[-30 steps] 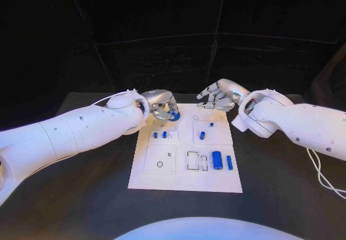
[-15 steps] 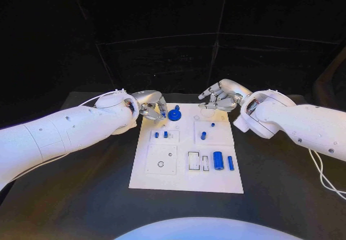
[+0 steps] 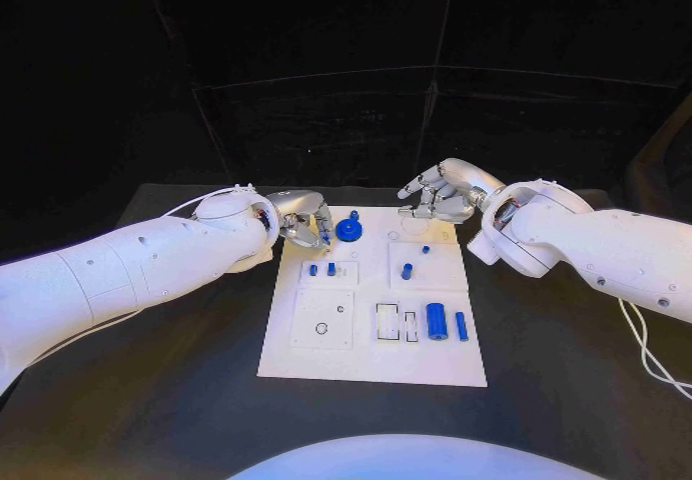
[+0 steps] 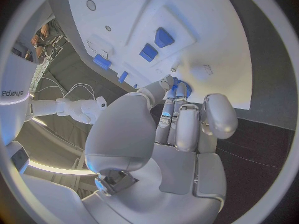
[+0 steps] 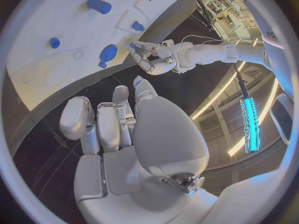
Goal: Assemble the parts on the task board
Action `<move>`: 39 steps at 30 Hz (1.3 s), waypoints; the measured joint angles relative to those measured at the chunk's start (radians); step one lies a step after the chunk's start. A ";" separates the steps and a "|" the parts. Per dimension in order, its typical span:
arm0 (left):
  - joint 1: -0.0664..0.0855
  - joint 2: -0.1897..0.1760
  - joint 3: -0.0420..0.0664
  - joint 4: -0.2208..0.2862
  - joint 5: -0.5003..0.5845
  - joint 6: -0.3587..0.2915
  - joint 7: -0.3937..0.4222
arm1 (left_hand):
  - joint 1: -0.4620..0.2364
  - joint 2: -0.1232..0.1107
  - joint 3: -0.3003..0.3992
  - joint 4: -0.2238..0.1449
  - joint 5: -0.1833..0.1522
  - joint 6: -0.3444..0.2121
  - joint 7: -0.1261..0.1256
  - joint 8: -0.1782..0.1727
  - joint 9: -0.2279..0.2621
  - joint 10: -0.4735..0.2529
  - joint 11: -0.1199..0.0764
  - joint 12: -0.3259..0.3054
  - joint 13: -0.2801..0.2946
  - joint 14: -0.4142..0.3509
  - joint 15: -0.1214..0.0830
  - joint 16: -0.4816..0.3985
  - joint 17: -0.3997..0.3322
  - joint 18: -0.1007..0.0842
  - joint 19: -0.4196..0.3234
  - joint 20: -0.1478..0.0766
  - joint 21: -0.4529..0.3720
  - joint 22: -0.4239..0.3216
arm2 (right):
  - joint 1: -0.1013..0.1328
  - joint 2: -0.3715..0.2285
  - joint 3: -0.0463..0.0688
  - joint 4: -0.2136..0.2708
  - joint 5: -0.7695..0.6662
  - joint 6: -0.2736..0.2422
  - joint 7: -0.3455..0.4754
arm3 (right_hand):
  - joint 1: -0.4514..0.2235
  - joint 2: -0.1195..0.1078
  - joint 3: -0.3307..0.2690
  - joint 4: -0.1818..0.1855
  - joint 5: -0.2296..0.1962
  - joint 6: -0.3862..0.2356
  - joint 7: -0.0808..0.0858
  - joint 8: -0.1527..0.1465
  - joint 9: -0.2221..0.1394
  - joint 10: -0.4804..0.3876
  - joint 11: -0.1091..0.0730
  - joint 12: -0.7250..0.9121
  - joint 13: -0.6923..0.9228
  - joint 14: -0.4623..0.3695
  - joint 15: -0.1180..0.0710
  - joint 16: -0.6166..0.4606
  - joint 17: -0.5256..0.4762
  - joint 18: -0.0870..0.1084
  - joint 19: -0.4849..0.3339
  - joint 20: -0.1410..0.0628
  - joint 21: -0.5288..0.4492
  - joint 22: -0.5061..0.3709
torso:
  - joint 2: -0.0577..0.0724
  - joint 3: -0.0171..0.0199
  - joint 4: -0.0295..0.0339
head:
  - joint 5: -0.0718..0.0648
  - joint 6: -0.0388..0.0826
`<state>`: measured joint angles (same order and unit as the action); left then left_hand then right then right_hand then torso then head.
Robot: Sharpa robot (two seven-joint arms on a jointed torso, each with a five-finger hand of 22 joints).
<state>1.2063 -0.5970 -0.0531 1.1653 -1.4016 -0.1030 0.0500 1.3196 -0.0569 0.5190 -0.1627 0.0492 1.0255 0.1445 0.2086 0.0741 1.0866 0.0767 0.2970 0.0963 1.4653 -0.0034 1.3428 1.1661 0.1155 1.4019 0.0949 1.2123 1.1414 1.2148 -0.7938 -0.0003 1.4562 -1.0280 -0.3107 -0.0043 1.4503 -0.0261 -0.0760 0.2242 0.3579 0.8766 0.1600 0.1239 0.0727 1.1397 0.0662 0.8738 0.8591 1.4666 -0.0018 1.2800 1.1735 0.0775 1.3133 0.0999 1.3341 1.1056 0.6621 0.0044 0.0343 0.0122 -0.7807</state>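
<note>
The flat white rectangular task board (image 3: 372,355) lies mid-desk on the black desk (image 3: 173,400). At the board's 12 o'clock edge stands a round blue knob-shaped part (image 3: 348,232), free of both hands. The left robot hand (image 3: 302,218), silver and many-fingered, hovers just beside it at its 9 o'clock, fingertips pinched together on a small blue part. The right robot hand (image 3: 444,192) hangs over the board's 1 o'clock corner, fingers curled inward on nothing. Small blue pegs (image 3: 320,269) stand at 11 o'clock of the board's centre, two blue pegs (image 3: 407,270) at 2 o'clock, and a thick blue cylinder (image 3: 436,320) with a slimmer blue cylinder (image 3: 460,325) lies toward 4 o'clock
</note>
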 measured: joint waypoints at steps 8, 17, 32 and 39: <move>-0.002 0.006 -0.002 -0.004 0.000 0.024 -0.006 | 0.000 0.000 0.000 0.000 0.000 0.003 0.003 0.000 0.000 0.003 0.004 0.000 -0.001 0.000 0.000 0.000 -0.003 0.000 0.000 0.000 0.000 -0.002 | 0.000 0.001 0.000 0.000 0.000 0.000 0.000 | 0.000 0.000 0.000 0.000 0.000 0.000 0.000 0.000 0.000 0.000 0.000 0.000 0.000 0.000 0.000 0.000 0.000 0.000 0.000 0.000 0.000 0.000 | 0.000 0.0002 0.0000 | 0.000 -0.002; -0.002 0.008 -0.004 -0.005 -0.002 0.054 -0.016 | 0.000 0.000 0.000 0.000 0.000 0.003 0.003 0.000 0.000 0.003 0.004 0.000 -0.001 0.000 0.000 0.000 -0.006 0.000 0.000 0.000 0.000 -0.004 | 0.000 0.001 0.000 0.000 0.000 0.000 0.000 | 0.000 0.000 0.000 0.000 0.000 0.000 0.000 0.000 0.000 0.000 0.000 0.000 0.000 0.000 0.000 0.000 0.000 0.000 0.000 0.000 0.000 0.000 | 0.000 0.0000 0.0000 | -0.001 -0.003; -0.002 0.019 -0.008 -0.012 -0.004 0.071 -0.024 | -0.005 -0.005 0.000 0.000 0.000 0.003 0.003 -0.004 0.000 0.007 0.000 -0.004 -0.002 0.000 0.000 0.000 -0.008 0.000 0.000 0.000 0.000 -0.005 | 0.000 0.002 0.000 -0.001 0.000 0.000 0.001 | 0.000 0.000 0.000 0.000 0.000 0.000 0.000 0.000 0.000 0.000 0.000 0.000 0.000 0.000 0.000 0.000 0.000 0.000 0.000 0.000 0.000 0.000 | 0.000 -0.0001 0.0002 | -0.001 -0.005; -0.003 0.021 -0.009 -0.012 -0.004 0.071 -0.025 | -0.005 -0.005 0.003 0.003 0.000 0.007 0.000 -0.004 0.000 0.013 0.001 -0.004 -0.002 0.000 0.000 0.000 -0.009 0.001 0.000 0.000 0.000 -0.005 | 0.000 0.002 0.000 -0.001 0.000 0.000 0.001 | 0.000 0.000 0.000 0.000 0.000 0.000 0.000 0.000 0.000 0.000 0.000 0.000 0.000 0.000 0.000 0.000 0.000 0.000 0.000 0.000 0.000 0.000 | 0.000 0.0001 0.0002 | -0.003 -0.007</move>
<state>1.2035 -0.5765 -0.0617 1.1531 -1.4058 -0.0323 0.0254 1.3146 -0.0619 0.5218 -0.1599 0.0493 1.0326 0.1442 0.2049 0.0739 1.0992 0.0781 0.2932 0.0939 1.4652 -0.0033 1.3428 1.1574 0.1160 1.4019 0.0949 1.2122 1.1366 1.2148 -0.7919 -0.0003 1.4553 -1.0280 -0.3107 -0.0033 1.4503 -0.0261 -0.0760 0.2242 0.3579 0.8766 0.1600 0.1239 0.0727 1.1397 0.0662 0.8738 0.8590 1.4666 -0.0018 1.2800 1.1735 0.0775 1.3133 0.0999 1.3341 1.1058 0.6623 0.0045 0.0345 0.0093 -0.7872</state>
